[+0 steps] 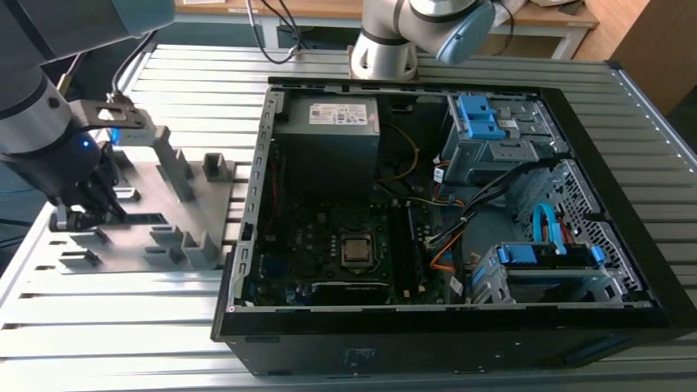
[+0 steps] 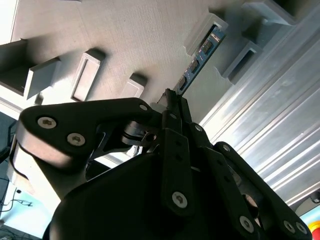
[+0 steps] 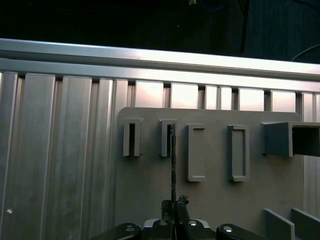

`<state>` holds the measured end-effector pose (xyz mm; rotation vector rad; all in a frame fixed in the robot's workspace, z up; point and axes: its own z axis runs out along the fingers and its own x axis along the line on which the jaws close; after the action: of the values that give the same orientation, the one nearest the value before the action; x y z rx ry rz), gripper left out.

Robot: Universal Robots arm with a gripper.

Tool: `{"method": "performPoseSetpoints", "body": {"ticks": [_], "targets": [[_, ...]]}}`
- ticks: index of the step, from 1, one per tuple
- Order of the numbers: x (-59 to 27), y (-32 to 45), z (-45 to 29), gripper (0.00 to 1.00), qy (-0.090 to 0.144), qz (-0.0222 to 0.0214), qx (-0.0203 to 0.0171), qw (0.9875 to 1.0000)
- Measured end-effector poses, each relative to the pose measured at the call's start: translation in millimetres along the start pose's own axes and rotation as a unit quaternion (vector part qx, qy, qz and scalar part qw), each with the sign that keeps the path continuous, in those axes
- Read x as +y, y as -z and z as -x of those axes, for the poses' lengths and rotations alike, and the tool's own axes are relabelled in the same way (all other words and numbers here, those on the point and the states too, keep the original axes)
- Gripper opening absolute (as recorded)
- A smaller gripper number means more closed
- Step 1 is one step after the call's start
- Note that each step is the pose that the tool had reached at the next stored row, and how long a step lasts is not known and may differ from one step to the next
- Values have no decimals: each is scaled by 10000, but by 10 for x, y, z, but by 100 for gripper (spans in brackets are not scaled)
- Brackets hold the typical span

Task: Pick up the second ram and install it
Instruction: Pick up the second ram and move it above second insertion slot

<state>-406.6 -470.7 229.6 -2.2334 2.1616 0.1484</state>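
Pincer is down over the grey fixture, which lies on the slatted desk at the exterior view's left, just beside the open computer case. In both wrist views we see the pincer closed to a narrow gap, pinching the near end of the second ram. The stick stands on edge. Its far end hangs over a slotted block of the fixture. Counts: one ram stick in the grip. In the first wrist view we count four slotted blocks in a row, the ram over the one next to an end block, plus one bigger block beside them. One case, one CPU socket inside it.
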Motion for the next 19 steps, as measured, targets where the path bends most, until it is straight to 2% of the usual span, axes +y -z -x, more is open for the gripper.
{"method": "performPoseSetpoints", "body": {"ticks": [19], "targets": [[6,143,13,14,0,0,0,10000]]}}
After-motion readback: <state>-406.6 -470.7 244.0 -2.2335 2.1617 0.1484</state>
